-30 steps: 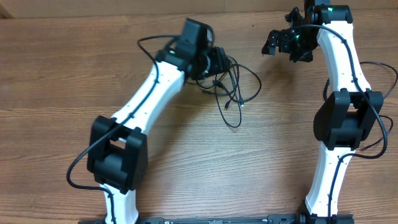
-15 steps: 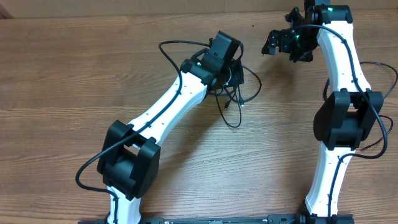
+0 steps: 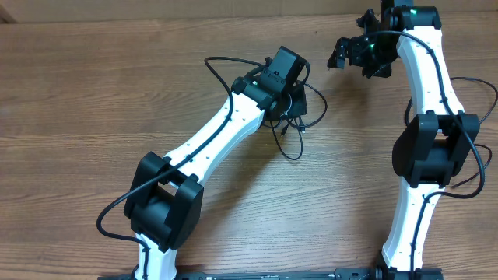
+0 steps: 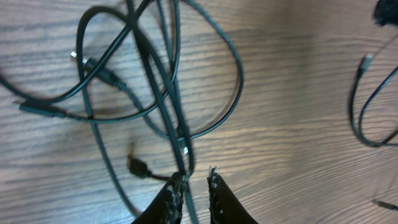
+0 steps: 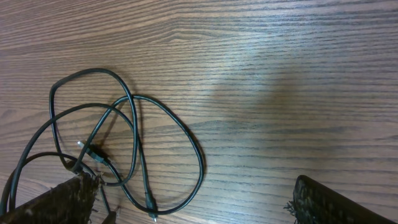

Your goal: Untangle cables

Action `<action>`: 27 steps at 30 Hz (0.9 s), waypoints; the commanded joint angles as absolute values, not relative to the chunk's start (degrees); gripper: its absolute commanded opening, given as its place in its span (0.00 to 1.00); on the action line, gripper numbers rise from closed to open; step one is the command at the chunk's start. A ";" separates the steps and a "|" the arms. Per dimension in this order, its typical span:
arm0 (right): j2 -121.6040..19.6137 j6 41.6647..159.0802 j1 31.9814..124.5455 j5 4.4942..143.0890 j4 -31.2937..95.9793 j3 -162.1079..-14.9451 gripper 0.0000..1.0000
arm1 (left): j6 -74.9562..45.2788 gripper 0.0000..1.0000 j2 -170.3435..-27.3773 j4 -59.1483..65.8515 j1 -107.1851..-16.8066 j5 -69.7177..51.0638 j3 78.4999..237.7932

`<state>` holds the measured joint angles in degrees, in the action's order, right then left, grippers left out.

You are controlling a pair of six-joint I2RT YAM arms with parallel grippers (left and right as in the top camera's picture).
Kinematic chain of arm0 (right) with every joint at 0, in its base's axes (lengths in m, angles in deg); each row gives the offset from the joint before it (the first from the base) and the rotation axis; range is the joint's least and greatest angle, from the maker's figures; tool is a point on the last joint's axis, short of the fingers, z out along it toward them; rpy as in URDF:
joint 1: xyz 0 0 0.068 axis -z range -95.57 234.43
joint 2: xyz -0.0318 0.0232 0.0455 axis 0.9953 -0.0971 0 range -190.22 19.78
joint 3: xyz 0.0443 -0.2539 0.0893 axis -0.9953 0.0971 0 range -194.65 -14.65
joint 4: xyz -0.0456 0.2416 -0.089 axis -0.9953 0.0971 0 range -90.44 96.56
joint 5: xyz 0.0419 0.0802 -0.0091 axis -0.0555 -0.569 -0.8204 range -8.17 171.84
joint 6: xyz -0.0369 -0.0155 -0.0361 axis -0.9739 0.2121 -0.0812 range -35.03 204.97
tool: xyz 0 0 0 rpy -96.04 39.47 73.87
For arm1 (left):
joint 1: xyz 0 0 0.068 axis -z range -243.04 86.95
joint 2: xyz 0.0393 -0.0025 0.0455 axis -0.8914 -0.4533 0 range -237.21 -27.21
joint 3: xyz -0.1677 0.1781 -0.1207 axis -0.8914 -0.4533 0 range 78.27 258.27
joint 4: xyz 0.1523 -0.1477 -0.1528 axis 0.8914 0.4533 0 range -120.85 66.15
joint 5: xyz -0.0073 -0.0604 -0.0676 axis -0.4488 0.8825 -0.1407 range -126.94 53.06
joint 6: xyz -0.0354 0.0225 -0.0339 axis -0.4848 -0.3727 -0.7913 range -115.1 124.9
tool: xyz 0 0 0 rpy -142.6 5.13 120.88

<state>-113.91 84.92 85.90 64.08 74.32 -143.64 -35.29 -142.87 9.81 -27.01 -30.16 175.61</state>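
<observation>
While under the left arm (image 3: 226,132), cables (image 3: 296,157) indistinct

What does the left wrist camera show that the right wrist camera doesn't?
Only the left wrist view: the left gripper nearly closed, holding nothing above the cables, with a loose plug just beside it. Only the right wrist view: the right gripper wide open, holding nothing, and a broad stretch of bare wooden table. Both: looped, overlapping black cables lying on the wood.
</observation>
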 commanded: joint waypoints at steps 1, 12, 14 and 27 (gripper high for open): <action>-113.65 84.70 85.92 63.73 74.17 -143.99 1.00 | -35.40 0.18 -143.83 10.95 -26.84 -32.15 176.35; -113.65 84.70 85.92 63.73 74.17 -143.99 1.00 | -35.40 0.29 -143.74 6.90 -27.80 -29.26 176.46; -113.65 84.70 85.92 63.73 74.17 -143.99 1.00 | -35.40 0.35 -143.72 3.91 -27.78 -26.53 176.83; -113.65 84.68 85.92 63.73 74.17 -143.99 1.00 | -35.37 0.39 -144.97 6.95 -23.82 -29.35 176.92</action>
<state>-113.91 84.94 85.90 64.08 74.30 -143.64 -35.46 -143.31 6.44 -25.44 -26.73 175.83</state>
